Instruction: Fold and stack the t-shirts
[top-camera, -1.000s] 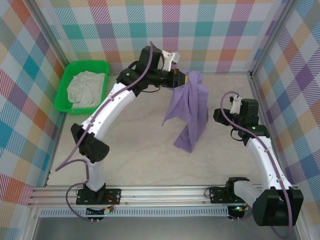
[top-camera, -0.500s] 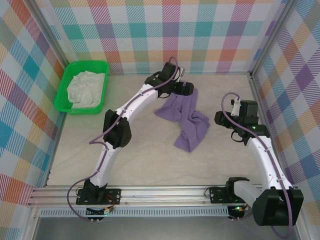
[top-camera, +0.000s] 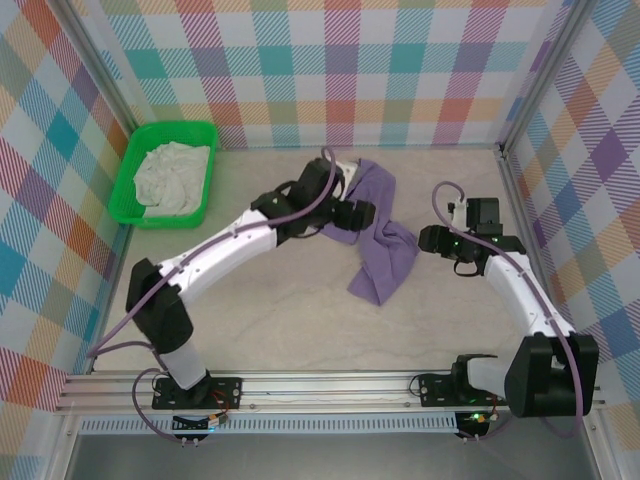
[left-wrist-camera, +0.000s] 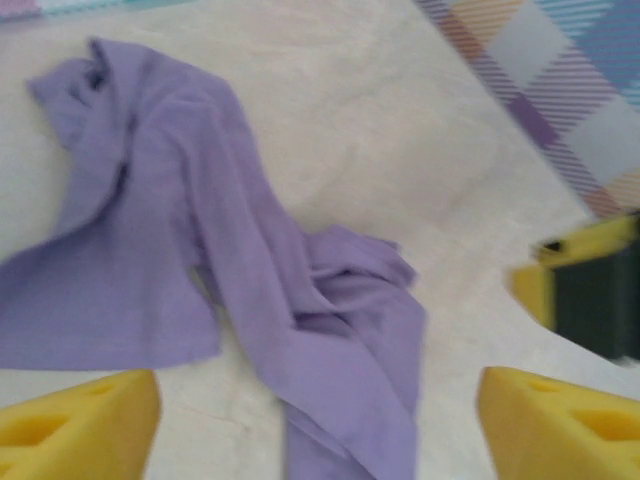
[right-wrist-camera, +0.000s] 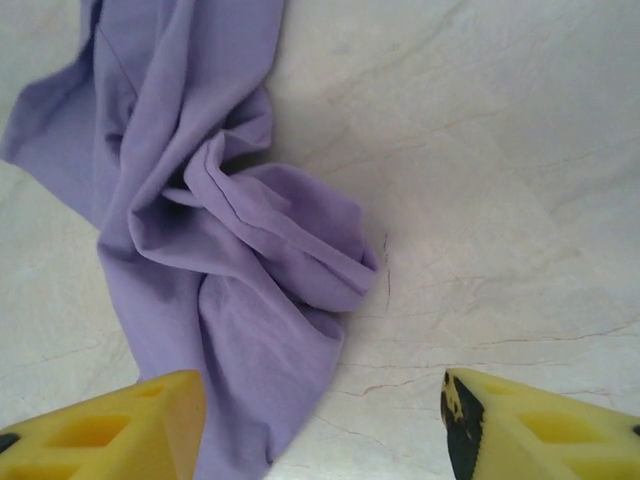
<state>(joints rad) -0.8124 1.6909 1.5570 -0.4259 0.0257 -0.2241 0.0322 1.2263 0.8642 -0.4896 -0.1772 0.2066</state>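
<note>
Right of the green mesh basket, and well apart from it, the lavender t-shirt lies crumpled on the pale table. It forms a long rumpled strip, not folded flat. Inside the basket rests the off-white t-shirt, bunched and filling most of the floor.

The left gripper sits over the edge of the lavender shirt that faces the basket; it does not touch the cloth. In the left wrist view its yellow fingers stand wide apart with nothing between them, the lavender shirt spread below.

The right gripper is on the side of the shirt away from the basket, just beside the cloth. In the right wrist view its fingers are likewise parted and hold nothing, with the shirt's twisted folds lying beyond the tips.
</note>
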